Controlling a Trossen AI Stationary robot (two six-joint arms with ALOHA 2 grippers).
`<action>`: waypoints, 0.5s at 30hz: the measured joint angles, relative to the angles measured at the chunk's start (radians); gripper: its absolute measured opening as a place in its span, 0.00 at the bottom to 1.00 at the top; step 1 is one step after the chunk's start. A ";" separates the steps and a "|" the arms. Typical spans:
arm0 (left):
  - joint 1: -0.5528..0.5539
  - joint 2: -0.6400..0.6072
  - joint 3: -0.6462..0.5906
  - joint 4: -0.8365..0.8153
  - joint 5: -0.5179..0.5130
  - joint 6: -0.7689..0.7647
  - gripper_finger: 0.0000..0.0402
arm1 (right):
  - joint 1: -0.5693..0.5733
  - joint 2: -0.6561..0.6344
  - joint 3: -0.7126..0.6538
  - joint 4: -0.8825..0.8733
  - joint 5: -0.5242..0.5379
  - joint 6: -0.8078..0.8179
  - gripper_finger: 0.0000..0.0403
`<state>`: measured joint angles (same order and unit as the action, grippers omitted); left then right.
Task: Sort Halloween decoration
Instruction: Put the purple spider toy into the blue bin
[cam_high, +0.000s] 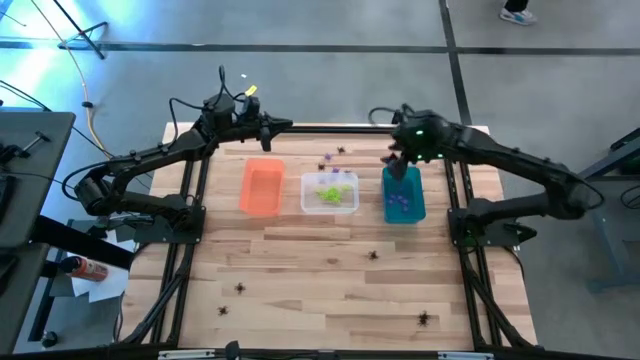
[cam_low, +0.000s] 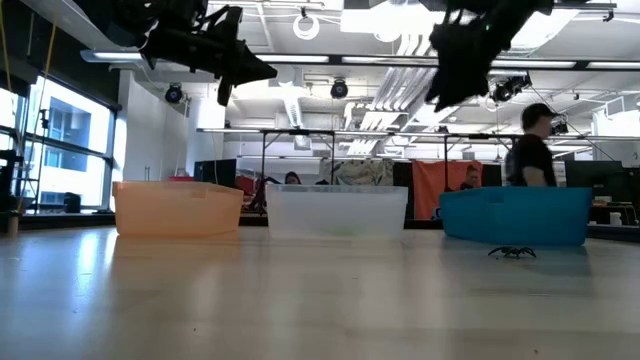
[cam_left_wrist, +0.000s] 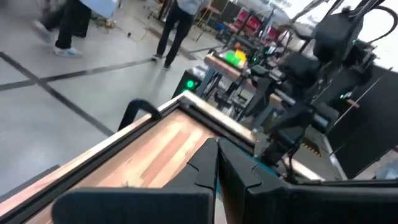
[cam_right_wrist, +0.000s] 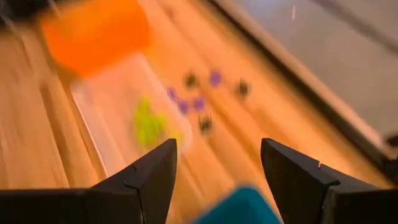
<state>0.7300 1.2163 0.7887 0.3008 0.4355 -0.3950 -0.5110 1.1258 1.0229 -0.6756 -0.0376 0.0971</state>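
On the wooden table (cam_high: 330, 250), seen from above, three bins stand in a row toward the far edge — the orange bin (cam_high: 261, 187), the clear bin (cam_high: 330, 192) and the teal bin (cam_high: 403, 194). Both dark arms reach in over the far end of that row.

The right gripper (cam_right_wrist: 217, 165) hangs above the far end of the teal bin; its jaws stand wide apart and nothing lies between them in the right wrist view. The left gripper (cam_left_wrist: 216, 163) waits raised beyond the orange bin, near the table's far edge, fingers pressed together and holding nothing.

State of the sort, judged from how things lie: lime green trinkets (cam_high: 331, 191) are gathered in the clear bin and purple trinkets (cam_high: 401, 203) in the teal bin, while the orange bin looks empty. So two colours are partly placed — the third bin has yet to receive anything.

Left to do: a small cluster of loose trinkets (cam_high: 333, 153), purple and dark, lies on the table just beyond the clear bin. Black trinkets are scattered well apart over the near half — one (cam_high: 374, 254) near the middle, two (cam_high: 240, 288) toward the near left, one (cam_high: 425, 319) near the front right. In the low view one black trinket (cam_low: 512, 252) lies in front of the teal bin.
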 joint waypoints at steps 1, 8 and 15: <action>0.000 0.000 0.000 0.010 0.000 -0.005 0.00 | -0.001 -0.027 -0.010 0.042 0.000 0.007 0.57; 0.000 0.000 0.000 0.014 -0.001 -0.004 0.00 | -0.013 -0.072 -0.062 0.203 0.003 0.107 0.57; 0.000 0.000 0.000 0.012 -0.027 -0.015 0.00 | -0.013 0.017 -0.063 0.237 0.013 0.181 0.52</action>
<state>0.7302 1.2163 0.7887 0.3133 0.4086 -0.4101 -0.5240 1.1423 0.9600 -0.4383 -0.0247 0.2779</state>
